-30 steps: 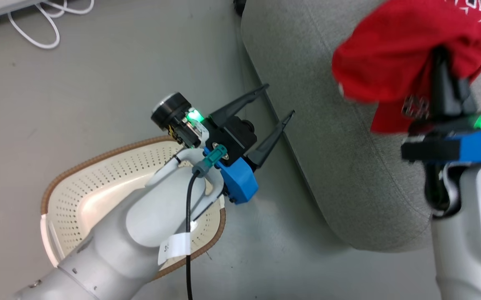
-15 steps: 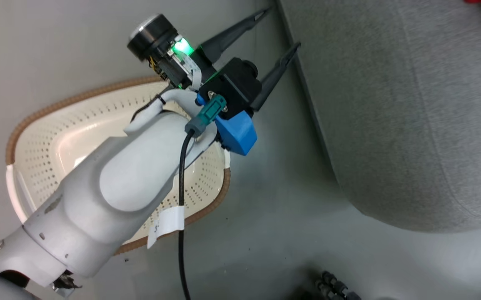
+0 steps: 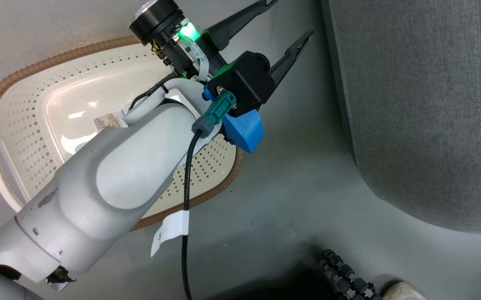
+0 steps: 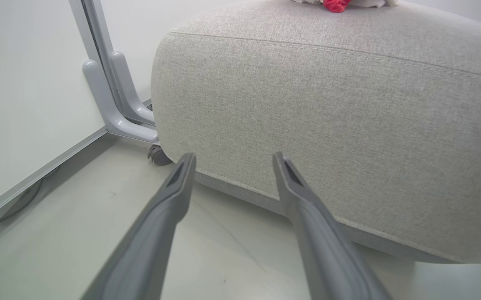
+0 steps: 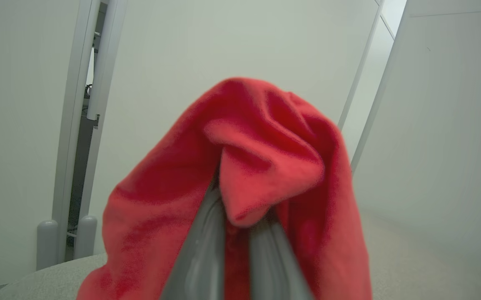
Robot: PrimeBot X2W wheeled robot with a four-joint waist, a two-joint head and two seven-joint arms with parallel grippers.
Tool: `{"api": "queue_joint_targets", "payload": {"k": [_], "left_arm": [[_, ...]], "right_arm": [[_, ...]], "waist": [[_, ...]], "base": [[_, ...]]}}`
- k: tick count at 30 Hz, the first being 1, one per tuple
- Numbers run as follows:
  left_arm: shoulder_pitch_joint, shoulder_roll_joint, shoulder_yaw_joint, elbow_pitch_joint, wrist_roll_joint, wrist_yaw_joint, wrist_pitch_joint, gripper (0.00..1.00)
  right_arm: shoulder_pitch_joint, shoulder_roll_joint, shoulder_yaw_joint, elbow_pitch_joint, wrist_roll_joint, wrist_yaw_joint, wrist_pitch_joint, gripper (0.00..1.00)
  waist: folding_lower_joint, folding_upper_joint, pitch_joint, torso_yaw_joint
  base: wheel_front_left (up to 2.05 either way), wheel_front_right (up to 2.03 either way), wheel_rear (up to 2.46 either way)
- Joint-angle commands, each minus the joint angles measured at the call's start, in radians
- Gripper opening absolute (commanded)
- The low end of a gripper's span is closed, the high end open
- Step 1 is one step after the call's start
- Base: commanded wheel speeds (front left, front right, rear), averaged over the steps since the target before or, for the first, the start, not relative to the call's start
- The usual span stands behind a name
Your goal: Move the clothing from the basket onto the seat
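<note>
Grey floor (image 3: 298,200) separates basket (image 3: 57,59) and seat (image 3: 411,104). Right end effector (image 5: 240,225) pinches the clothing (image 5: 265,146), seemingly soft and light, at a bunched fold. Left end effector (image 3: 291,17) is spread, empty.

Left gripper (image 3: 290,17) up at twelve o'clock, long dark fingers spread wide over the grey floor (image 3: 290,187). Cream laundry basket (image 3: 19,108) at nine o'clock under the pale forearm (image 3: 111,179), paper label (image 3: 109,121) inside. Grey seat (image 3: 415,104) at three o'clock, apart from the basket.

Grey forearm (image 3: 128,166); blue bracket (image 3: 242,129); dark left tool (image 3: 291,17)
</note>
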Motion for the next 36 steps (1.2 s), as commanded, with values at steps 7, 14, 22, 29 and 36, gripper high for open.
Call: {"api": "queue_joint_targets", "payload": {"k": [7,14,22,29,36], "left_arm": [[-0.022,-0.001,-0.01,-0.006,-0.003,0.001,-0.009,1.0],[-0.021,-0.007,-0.015,0.005,-0.013,0.006,-0.021,1.0],[0.013,-0.024,-0.025,0.032,-0.027,0.012,-0.049,1.0],[0.051,-0.044,-0.02,0.072,-0.054,0.022,-0.089,1.0],[0.109,-0.061,0.005,0.108,-0.092,0.044,-0.121,1.0]], "right_arm": [[0.074,0.047,-0.01,0.127,-0.01,0.0,0.0,0.0],[0.128,0.096,0.018,0.167,-0.023,0.0,0.0,0.02],[0.221,0.164,0.023,0.111,-0.041,0.0,0.0,1.0],[0.355,0.196,0.046,0.037,-0.04,0.0,0.0,1.0],[0.45,0.222,0.146,-0.047,-0.064,0.0,0.0,1.0]], "waist": [[-0.0001,0.0,-0.002,0.006],[-0.0001,0.0,-0.018,0.009],[-0.0001,0.0,-0.079,0.006],[-0.0001,0.0,-0.178,0.017],[-0.0001,0.0,-0.302,0.04]], "base": [[0.0,0.0,0.0],[0.0,0.0,0.0],[0.0,0.0,0.0],[0.0,0.0,0.0],[0.0,0.0,0.0]]}}
